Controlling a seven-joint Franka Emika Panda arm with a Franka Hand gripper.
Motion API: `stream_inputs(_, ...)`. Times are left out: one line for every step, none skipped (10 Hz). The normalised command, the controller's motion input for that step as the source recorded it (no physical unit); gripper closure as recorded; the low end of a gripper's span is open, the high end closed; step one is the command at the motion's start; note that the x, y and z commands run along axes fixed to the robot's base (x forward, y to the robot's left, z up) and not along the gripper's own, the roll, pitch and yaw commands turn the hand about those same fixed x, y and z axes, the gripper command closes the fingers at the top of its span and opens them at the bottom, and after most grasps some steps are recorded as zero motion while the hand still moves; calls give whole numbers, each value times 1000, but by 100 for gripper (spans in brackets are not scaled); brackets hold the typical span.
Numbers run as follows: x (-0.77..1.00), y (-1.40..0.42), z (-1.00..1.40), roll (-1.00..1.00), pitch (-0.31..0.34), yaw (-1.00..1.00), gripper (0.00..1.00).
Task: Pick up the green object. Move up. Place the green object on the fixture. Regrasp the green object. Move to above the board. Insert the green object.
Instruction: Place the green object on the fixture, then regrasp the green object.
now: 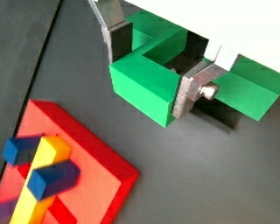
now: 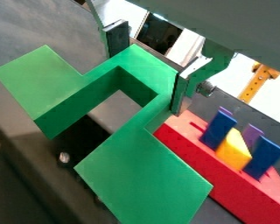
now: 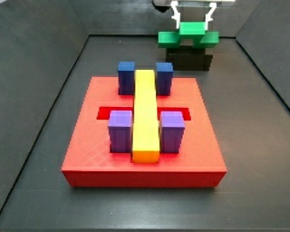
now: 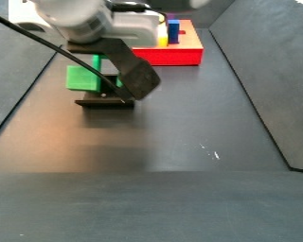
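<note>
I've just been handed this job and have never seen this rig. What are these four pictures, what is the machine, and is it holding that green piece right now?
The machine is a single robot arm ending in a two-finger gripper. Two pictures come from cameras on its wrist, looking down past the flat silver fingers. The other two come from fixed cameras beside the dark table.

In a side view the gripper sits at the far end, over the bright green bridge-shaped plastic block. That block is held above the small dark fixture. In both wrist views the fingers stand on either side of the block's middle bar, and they are actually squeezing it.

Nearer the camera lies the large flat red board, carrying a long yellow bar, blue blocks and purple blocks.
</note>
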Motion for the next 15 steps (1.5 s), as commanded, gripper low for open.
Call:
stream_inputs(429,-183,-11,169,454,74,100)
stream_inputs(174,-6,-326,197,246,114,100)
stream_inputs(49,0,-414,300,180,251,100)
stream_inputs(0,0,-169,320,129,140,100)
stream_inputs(14,0,-91,69,83,120,100)
stream_inputs(0,0,-143,123,114,109,100)
stream_inputs(0,0,-306,103,66,77,100)
stream_inputs(0,0,-374,69,17,14,100)
stream_inputs(0,-3,0,9,0,0,100)
stream_inputs(0,0,0,0,0,0,100)
stream_inputs(0,0,0,0,0,0,0)
stream_inputs(0,0,0,9,0,0,0)
stream_inputs(0,0,0,0,0,-34,0)
stream_inputs(191,89,803,-171,-3,-229,0)
stream_inputs(483,323,1000,-391,163,-211,0)
